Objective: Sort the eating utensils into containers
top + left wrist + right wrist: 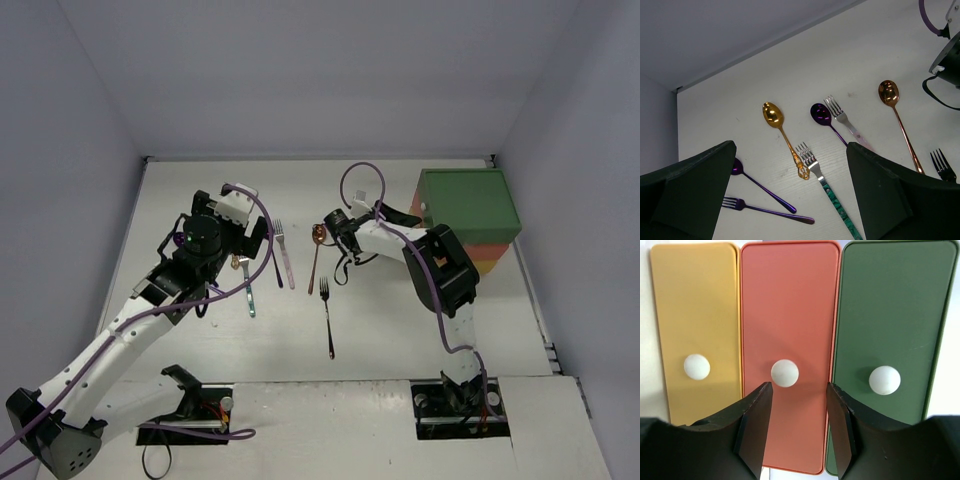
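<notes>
Several eating utensils lie on the white table under my left gripper, which hangs wide open and empty above them. Among them are a gold spoon, a teal-handled fork, a purple spoon, a pink-handled fork, a purple fork, a copper spoon and a black fork. The containers stand at the right as a stacked block with a green top. My right gripper faces the drawer fronts, half open, closing and empty, just below the white knob of the red drawer.
The yellow drawer front and the green drawer front flank the red one, each with a white knob. From above, the copper spoon and the black fork lie between the two arms. The back wall is close behind.
</notes>
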You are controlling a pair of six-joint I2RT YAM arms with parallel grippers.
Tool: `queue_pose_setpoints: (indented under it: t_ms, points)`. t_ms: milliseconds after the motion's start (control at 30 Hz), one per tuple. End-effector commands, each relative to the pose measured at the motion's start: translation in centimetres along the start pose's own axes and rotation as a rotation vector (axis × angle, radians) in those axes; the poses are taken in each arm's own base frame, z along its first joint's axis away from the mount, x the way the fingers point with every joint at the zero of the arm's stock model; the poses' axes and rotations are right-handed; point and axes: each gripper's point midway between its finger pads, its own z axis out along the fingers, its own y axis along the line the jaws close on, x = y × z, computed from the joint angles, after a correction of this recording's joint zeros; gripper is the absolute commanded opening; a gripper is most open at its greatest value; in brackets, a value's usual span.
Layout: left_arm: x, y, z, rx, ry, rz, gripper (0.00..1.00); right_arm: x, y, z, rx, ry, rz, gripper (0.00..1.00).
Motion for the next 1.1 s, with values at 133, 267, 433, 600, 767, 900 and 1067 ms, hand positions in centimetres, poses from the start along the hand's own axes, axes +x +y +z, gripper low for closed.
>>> queue_pose_setpoints:
  t_ms: [133, 267, 433, 600, 767, 900, 1067]
  points:
    - [-1.8, 0.6, -0.1, -0.021, -0.066, -0.037, 0.91, -0.9, -1.5, 0.3, 0.074, 0.022, 0.057, 0.41]
    - [-1.7, 0.6, -0.1, -0.022, -0.064, -0.035, 0.91, -0.8, -1.1, 0.5, 0.075, 0.026, 0.047, 0.41]
    - [-1.8, 0.5, -0.2, -0.016, -0.066, -0.035, 0.91, -0.5, -1.1, 0.7, 0.087, 0.036, 0.053, 0.41]
    - [-1.7, 0.3, -0.1, -0.003, -0.062, -0.034, 0.91, -0.3, -1.0, 1.2, 0.1, 0.05, 0.05, 0.39]
    - [-1.8, 0.3, -0.2, -0.006, -0.068, -0.039, 0.91, -0.3, -1.0, 1.5, 0.109, 0.061, 0.05, 0.36]
    - [-1.9, 0.4, -0.3, -0.008, -0.074, -0.041, 0.91, -0.4, -1.1, 1.6, 0.111, 0.063, 0.056, 0.31]
    - [-1.9, 0.4, -0.2, -0.007, -0.074, -0.041, 0.91, -0.7, -1.3, 1.5, 0.113, 0.06, 0.066, 0.18]
